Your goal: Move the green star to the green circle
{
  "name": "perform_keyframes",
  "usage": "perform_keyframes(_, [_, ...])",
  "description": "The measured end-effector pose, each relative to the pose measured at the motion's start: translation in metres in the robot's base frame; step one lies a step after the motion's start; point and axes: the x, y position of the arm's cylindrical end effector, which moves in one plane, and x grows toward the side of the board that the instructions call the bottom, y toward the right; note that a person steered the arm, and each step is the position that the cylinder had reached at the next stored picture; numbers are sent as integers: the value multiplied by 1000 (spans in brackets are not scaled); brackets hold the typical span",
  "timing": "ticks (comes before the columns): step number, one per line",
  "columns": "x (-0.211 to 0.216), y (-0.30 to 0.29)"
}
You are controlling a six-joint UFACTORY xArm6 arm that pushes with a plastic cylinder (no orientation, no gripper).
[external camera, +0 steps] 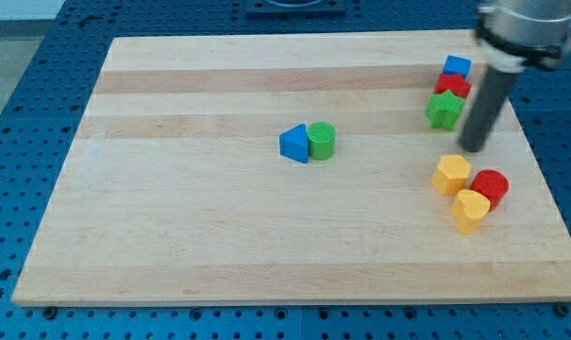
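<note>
The green star [444, 110] lies near the view's upper right, just below a red block [452, 86] and a blue block [457, 66] stacked in a column. The green circle [322, 140] stands near the board's middle, touching a blue triangle [293, 144] on its left. My tip [473, 148] rests on the board just right of and below the green star, a small gap apart from it, and above the yellow and red blocks.
A yellow hexagon [451, 175], a red circle [490, 186] and a yellow heart [470, 210] cluster at the view's right, below my tip. The wooden board [191, 217] lies on a blue perforated table.
</note>
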Motion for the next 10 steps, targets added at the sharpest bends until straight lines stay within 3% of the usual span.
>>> perform_keyframes(1, [-18, 40])
perform_keyframes(2, [-50, 33])
perform_keyframes(5, [-49, -125])
perform_keyframes(8, [-77, -134])
perform_keyframes(10, [-48, -177])
